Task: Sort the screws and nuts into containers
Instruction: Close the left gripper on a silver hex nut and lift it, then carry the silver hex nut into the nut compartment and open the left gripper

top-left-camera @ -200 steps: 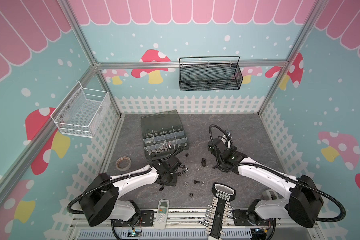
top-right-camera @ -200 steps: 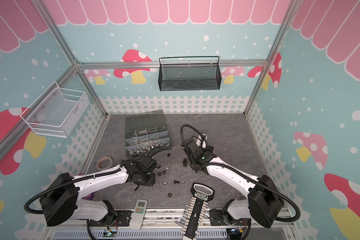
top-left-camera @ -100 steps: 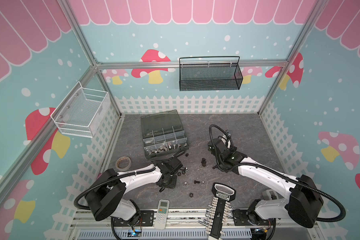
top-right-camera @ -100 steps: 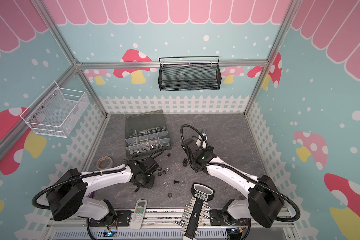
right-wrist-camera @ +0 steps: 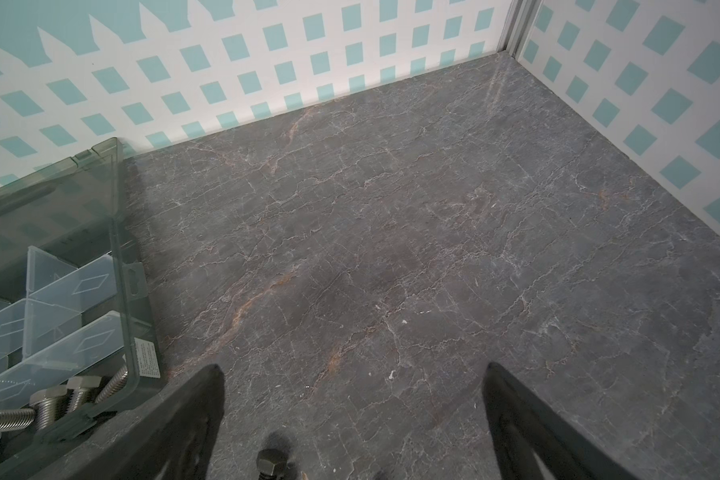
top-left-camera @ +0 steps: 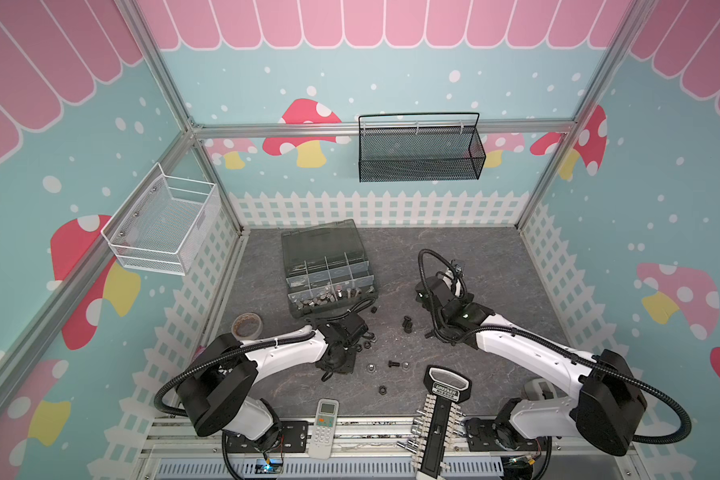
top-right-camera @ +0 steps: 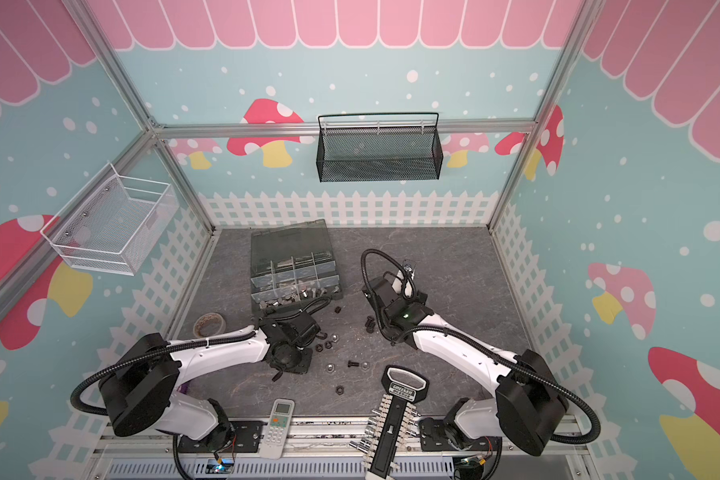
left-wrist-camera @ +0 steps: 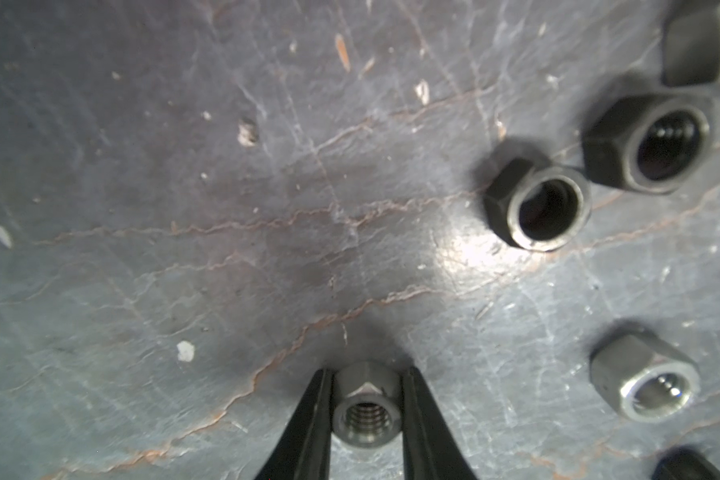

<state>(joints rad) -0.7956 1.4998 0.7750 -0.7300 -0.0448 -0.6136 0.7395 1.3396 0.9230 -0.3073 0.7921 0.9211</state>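
In the left wrist view my left gripper (left-wrist-camera: 367,370) is shut on a silver nut (left-wrist-camera: 366,411), which rests on the grey floor with a black finger against each side. Two black nuts (left-wrist-camera: 543,208) (left-wrist-camera: 649,143) and another silver nut (left-wrist-camera: 645,376) lie close by. In both top views that gripper (top-left-camera: 352,340) points down in front of the organizer box (top-left-camera: 292,266) (top-right-camera: 262,266), whose compartments hold silver screws (top-left-camera: 341,293) (right-wrist-camera: 55,401). My right gripper (right-wrist-camera: 353,370) (top-left-camera: 427,297) hangs open over bare floor right of the box, with a black screw (right-wrist-camera: 272,459) (top-left-camera: 407,323) just below it.
More loose nuts (top-left-camera: 371,367) (top-left-camera: 382,390) and a black screw (top-left-camera: 393,364) lie mid-floor. A tape roll (top-left-camera: 247,325) sits left, with a remote (top-left-camera: 327,422) and a socket rack (top-left-camera: 443,415) at the front edge. A black mesh basket (top-left-camera: 420,149) and a white wire basket (top-left-camera: 163,228) hang on the walls.
My left gripper has narrowed its jaws onto the silver nut, and its arm has shifted a little. The right arm has not moved.
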